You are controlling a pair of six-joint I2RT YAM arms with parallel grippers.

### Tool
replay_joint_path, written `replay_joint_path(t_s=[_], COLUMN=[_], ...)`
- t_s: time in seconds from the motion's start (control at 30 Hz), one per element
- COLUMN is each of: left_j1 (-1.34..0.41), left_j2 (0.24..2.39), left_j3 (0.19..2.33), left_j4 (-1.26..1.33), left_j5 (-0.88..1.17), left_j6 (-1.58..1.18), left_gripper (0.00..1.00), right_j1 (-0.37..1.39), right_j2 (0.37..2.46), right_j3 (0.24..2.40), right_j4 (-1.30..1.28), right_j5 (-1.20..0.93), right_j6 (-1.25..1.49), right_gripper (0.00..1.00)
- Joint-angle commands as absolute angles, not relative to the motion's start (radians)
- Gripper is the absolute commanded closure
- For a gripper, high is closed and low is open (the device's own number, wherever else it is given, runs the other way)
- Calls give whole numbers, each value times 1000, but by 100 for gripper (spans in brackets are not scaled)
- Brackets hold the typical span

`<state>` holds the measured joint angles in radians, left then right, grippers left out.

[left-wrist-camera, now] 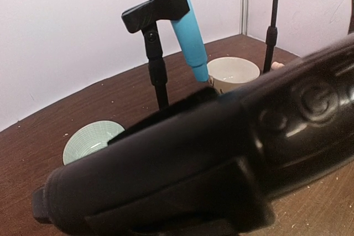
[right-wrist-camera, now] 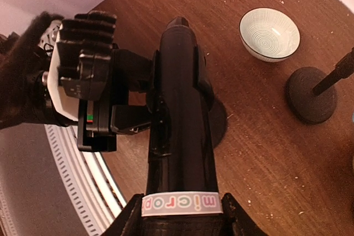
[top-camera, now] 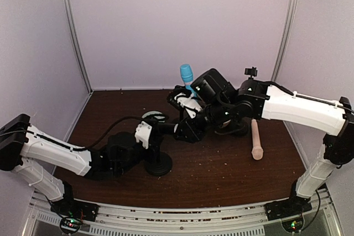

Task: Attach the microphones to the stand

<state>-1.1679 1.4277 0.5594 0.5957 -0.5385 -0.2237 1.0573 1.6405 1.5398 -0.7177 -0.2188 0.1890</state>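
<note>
A light blue stick microphone (top-camera: 186, 74) leans in a black clip stand (left-wrist-camera: 157, 75), upper centre. A black microphone (right-wrist-camera: 180, 109) lies level mid-frame above a round-based stand (top-camera: 159, 164). A cream-beige microphone (top-camera: 256, 139) lies flat at right.

Blue microphone (left-wrist-camera: 185, 26), top offscreen

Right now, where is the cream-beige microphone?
In the top view, the cream-beige microphone lies flat on the right side of the table, just on the near side of the right arm.
</note>
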Motion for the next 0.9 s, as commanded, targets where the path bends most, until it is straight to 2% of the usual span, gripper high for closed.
replay_joint_path(t_s=[0.0,0.4,0.5,0.53,0.6,0.67,0.7,0.73,0.87], left_j1=[-1277,-1279,-1278,-1277,-1276,-1276,-1276,-1276,-1275], left_j2=[1448,1426,1418,1416,1413,1411,1409,1408,1395], left_j3=[639,606,599,598,597,595,598,597,587], left_j4=[717,713,706,706,705,703,702,700,698], left_j5=[-304,-396,-421,-425,-433,-438,-441,-445,-456], left_j6=[-107,-115,-112,-111,-109,-104,-101,-100,-94], left_gripper=[100,100,100,100,100,100,100,100,100], right_j1=[1028,1019,1019,1020,1020,1019,1020,1019,1019], right_j2=[1761,1683,1628,1615,1594,1574,1563,1553,1485], right_j3=[1496,1491,1490,1491,1491,1488,1490,1487,1473], right_j4=[-487,-539,-545,-547,-552,-560,-569,-573,-587], right_j5=[-356,-349,-332,-329,-317,-299,-288,-282,-266], right_j6=[334,342,344,345,347,351,351,351,348], right_gripper=[100,100,94,88,65,34,13,1,0])
